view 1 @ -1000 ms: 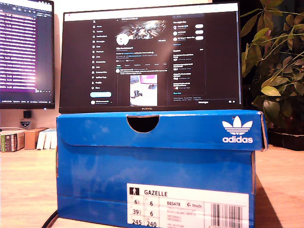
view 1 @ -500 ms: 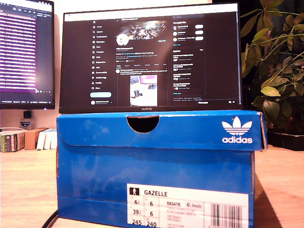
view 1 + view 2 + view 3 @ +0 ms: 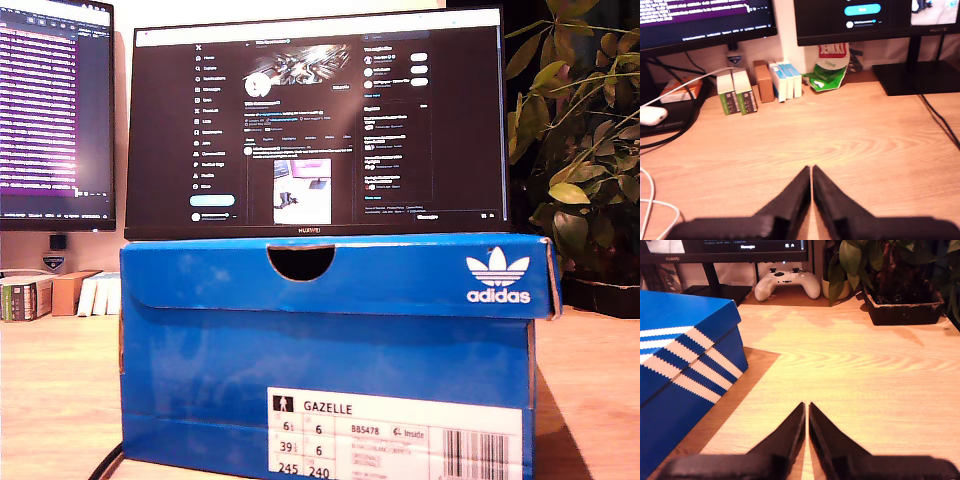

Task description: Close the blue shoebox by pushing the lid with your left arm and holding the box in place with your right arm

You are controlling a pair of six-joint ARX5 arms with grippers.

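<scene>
Nearest in the exterior view stands the box, filling the lower frame on the desk, its label facing the camera. The lid sits on top with its front flap down over the box wall, so it looks nearly or fully seated; whether the far edge is down I cannot tell. No arm shows in that view.

My first gripper hangs over bare desk with its jaws pressed together, holding nothing, and the box is not in its view at all. My second gripper is likewise closed and empty, with the box just off to the side of it and apart from it.

Risks, as I judge them: with neither claw touching the box, any push on the lid would slide the whole box across the smooth wood, since nothing braces it. A closed claw driven down hard could dent the cardboard.

Farther back sit small cartons, a controller, a plant and the monitor, which a sliding box or wide swing could strike.
</scene>
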